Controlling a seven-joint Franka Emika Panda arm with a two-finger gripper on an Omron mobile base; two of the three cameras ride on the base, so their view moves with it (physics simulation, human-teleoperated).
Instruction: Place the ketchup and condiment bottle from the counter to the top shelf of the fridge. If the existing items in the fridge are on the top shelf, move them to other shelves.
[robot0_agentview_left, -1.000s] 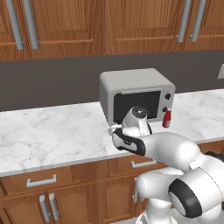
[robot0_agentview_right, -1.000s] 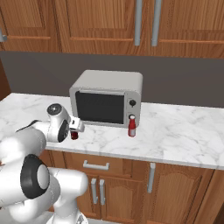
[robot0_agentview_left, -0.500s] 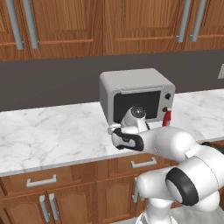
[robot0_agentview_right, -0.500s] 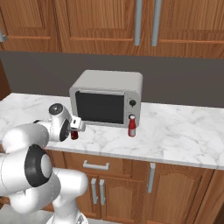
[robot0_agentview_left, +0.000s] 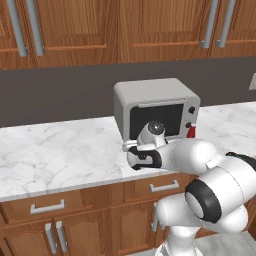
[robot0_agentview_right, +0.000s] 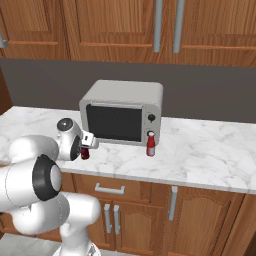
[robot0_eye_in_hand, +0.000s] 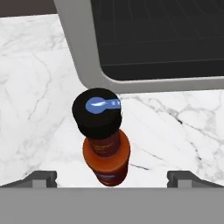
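Hovering over the condiment bottle, the end effector has its fingers spread wide either side, lined up for a grasp on the marbled tabletop. Further right, by the microwave, the ketchup waits upright.

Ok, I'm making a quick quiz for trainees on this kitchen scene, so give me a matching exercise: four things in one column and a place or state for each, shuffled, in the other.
Things:
1. ketchup
2. condiment bottle
3. gripper
4. microwave

Places or states:
A. open, fingertips on either side of a black-capped bottle
B. door shut, at the back of the counter
C. upright by the microwave's front right corner
D. upright on the counter in front of the microwave's left side, not gripped

Pairs: 1-C, 2-D, 3-A, 4-B
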